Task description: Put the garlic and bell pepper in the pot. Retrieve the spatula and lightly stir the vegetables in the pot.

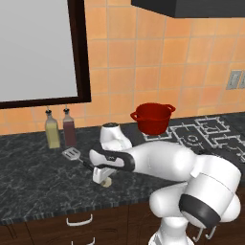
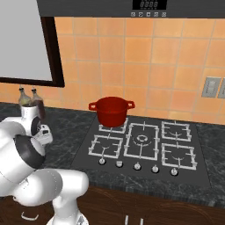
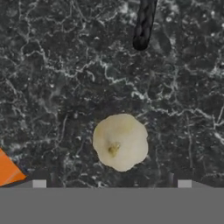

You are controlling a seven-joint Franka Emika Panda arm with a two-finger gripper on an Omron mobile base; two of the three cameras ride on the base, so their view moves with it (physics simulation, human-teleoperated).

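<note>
The garlic (image 3: 120, 142), a pale cream lump, lies on the dark counter directly under my gripper (image 3: 112, 183). The fingers stand wide apart on either side of it without touching it, so the gripper is open. In the left base view the gripper (image 1: 101, 175) hangs low over the garlic (image 1: 107, 182) near the counter's front. The spatula (image 1: 72, 153) lies just behind, its slotted head to the left and its dark handle end (image 3: 143, 24) close by. The red pot (image 1: 153, 117) (image 2: 112, 110) stands on the stove's back left burner. An orange corner (image 3: 8, 169), probably the bell pepper, shows at the hand view's lower left.
Two bottles (image 1: 52, 131) (image 1: 70, 127) stand against the tiled wall behind the spatula. The stove (image 2: 141, 143) with its grates lies to the right. The counter's front edge (image 1: 72, 210) runs just below the gripper. A dark-framed window (image 1: 38, 48) hangs above.
</note>
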